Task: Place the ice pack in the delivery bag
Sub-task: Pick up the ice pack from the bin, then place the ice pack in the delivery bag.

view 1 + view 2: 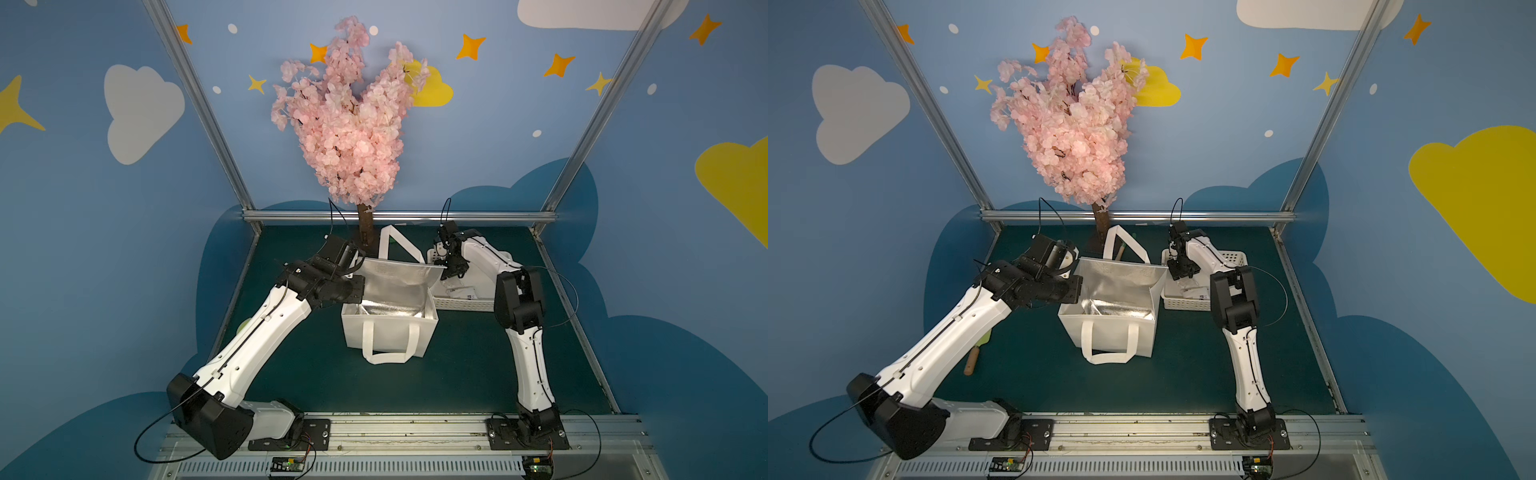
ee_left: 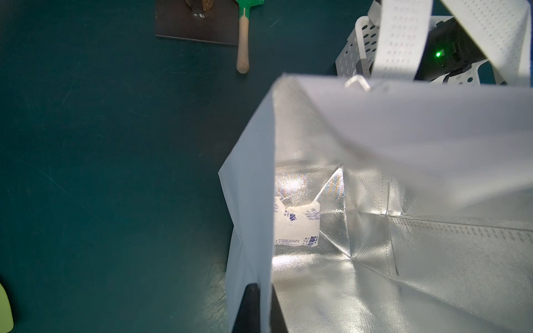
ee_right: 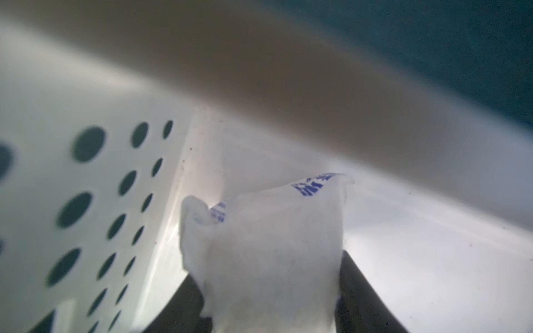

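Crinkled white ice pack, perforated basket, foil-lined delivery bag

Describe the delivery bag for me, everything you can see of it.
The delivery bag is a white, boxy fabric tote lined with silver foil. It stands upright on the green tabletop, mouth open, its left side wall pinched at the rim by the shut left gripper. One flat loop handle hangs down the front wall; the other stands up behind. An ice pack lies on its floor. A white perforated basket sits close beside it.
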